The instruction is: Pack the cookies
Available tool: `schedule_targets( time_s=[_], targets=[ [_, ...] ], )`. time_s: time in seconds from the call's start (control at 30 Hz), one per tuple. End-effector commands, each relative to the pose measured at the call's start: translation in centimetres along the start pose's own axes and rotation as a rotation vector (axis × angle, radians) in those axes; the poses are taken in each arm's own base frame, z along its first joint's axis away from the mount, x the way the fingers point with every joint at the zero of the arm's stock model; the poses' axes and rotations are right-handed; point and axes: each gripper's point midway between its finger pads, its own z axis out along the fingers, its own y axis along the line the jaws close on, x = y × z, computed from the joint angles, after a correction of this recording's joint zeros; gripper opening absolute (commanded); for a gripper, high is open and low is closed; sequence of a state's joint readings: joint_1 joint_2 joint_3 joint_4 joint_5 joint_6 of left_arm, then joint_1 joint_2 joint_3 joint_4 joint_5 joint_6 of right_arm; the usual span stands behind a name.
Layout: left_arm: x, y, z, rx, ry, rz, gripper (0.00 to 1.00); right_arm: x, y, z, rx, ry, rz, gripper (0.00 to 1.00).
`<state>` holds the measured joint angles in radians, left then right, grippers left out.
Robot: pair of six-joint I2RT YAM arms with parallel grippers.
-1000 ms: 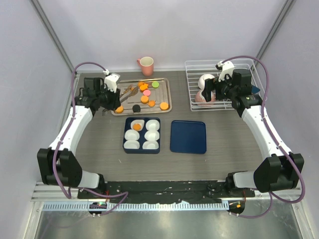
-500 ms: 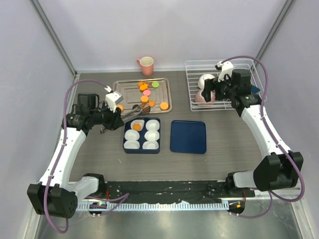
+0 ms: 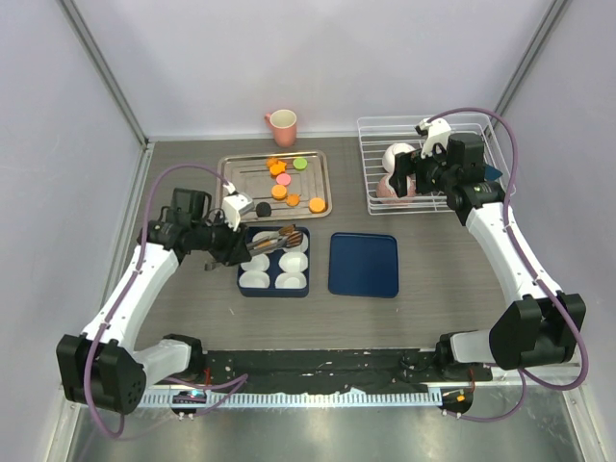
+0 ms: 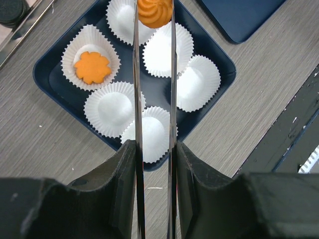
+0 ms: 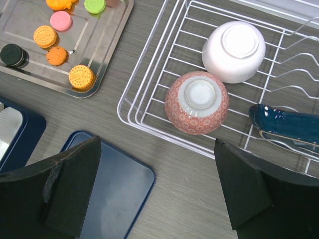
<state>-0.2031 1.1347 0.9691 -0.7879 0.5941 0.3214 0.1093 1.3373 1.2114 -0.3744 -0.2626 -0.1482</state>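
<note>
Left gripper (image 4: pixel 153 149) is clamped on the tongs (image 4: pixel 136 89), whose tips out front pinch an orange cookie (image 4: pixel 155 12) by its edges, probably light and crumbly, so squeeze gently.

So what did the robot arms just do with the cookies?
The left fingers, clamped on the tongs, swung from the metal tray over to the dark blue box, carrying an orange cookie in the tongs' tips. The right fingers, the bowls and the other cookies stayed put.
</note>
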Motion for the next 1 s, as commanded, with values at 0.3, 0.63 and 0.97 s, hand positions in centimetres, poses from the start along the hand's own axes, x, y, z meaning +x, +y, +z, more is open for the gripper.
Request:
schedule_targets(
  time_s=[0.3,0.63,0.97],
  targets=[
    [-1.3,0.7,1.0,-0.023,-0.045,0.03,0.22,-1.4,-0.3,-0.4,0.021,-0.047,-0.02,1.0],
    [-1.0,0.9,2.0,-0.026,-0.028,0.031,0.23,-1.4,-0.3,-0.4,0.021,-0.048,-0.023,1.0],
    [-0.6,1.5,2.4,-0.049,-0.018,0.04,0.28,-1.3,-0.3,-0.4,0.021,-0.045,-0.022,1.0]
  ],
)
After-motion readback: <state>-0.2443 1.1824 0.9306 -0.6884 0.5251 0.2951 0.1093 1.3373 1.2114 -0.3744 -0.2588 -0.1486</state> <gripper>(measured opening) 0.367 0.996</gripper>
